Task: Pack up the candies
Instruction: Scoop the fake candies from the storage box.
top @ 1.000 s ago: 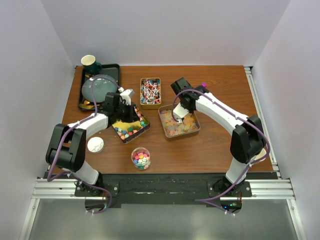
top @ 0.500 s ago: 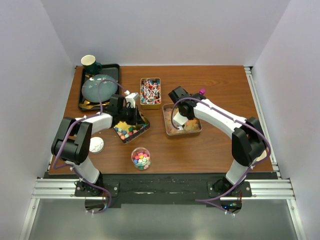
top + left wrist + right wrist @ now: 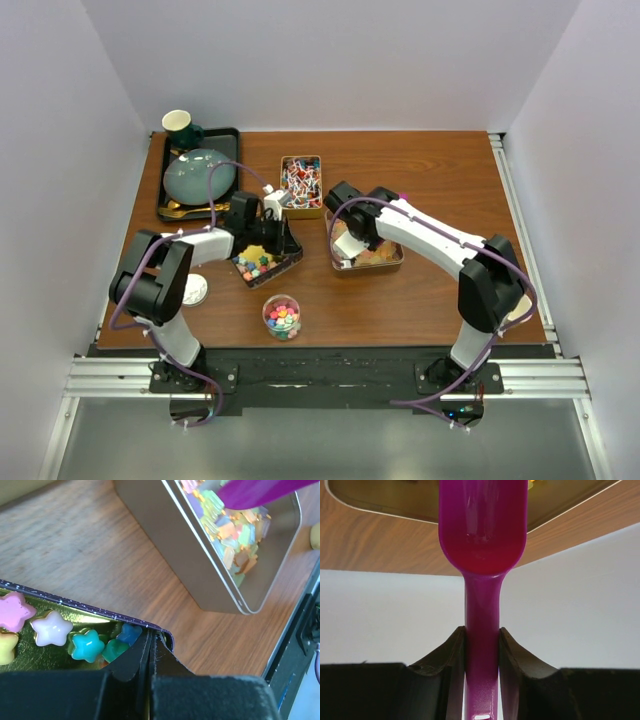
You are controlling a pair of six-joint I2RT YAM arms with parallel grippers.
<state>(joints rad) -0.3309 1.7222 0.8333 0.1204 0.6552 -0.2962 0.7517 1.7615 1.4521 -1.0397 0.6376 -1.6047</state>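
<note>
walls (image 3: 330,60): plain white, three sides | table (image 3: 450,160): brown wood | light: even, soft

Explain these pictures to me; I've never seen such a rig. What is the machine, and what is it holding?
Two robot arms are bolted at the near edge of a brown wooden table. One picture looks down from above; the other two come from a camera on each wrist. On the table: a metal tin of red-white-blue wrapped candies, a metal tin of orange-yellow gummies, a dark gold-lined box of star-shaped candies, a small clear jar of multicolour candies, a round white lid and a black tray. The left gripper is shut, pinching that box's rim. The right gripper holds a purple plastic scoop by its handle, over the gummy tin.
</note>
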